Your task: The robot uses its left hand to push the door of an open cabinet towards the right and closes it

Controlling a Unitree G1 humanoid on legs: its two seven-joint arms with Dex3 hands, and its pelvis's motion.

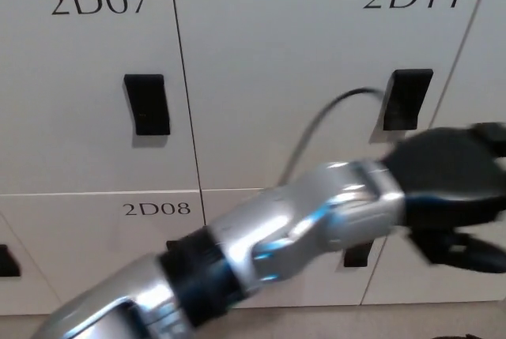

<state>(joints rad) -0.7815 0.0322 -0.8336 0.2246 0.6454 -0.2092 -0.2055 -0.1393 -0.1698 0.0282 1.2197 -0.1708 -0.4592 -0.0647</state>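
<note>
1. Fingers [474, 254]: blurred at the right edge of the head view. Dark digits show at the lower right, seemingly spread and closed on nothing; exact spread cannot be told.
2. Left hand [451, 189]: black, in front of the lower right part of the 2D11 door [316, 78], just below its black handle recess [408, 99]. Whether it touches the panel cannot be told.
3. Left forearm [316, 220]: silver, crossing from lower left over the 2D08 door [103, 244], with a grey cable [316, 129] looping above the wrist.
4. 2D11 door: lies flush with its neighbours, no open gap visible; judged closed or very nearly so.
5. 2D07 door [87, 78]: shut, with its handle recess [146, 103] well apart from the hand.
6. Right hand: only a dark sliver in view at the bottom edge, lower right.
7. Risk, latch: if the door has not caught, releasing pressure may let it swing back open.
8. Risk, snag: the cable loop sits near the handle recess and could catch there on withdrawal.
9. Risk, fingers: a digit hooked on the door's right edge or the lower recess [357, 255] could drag the panel open.
</note>
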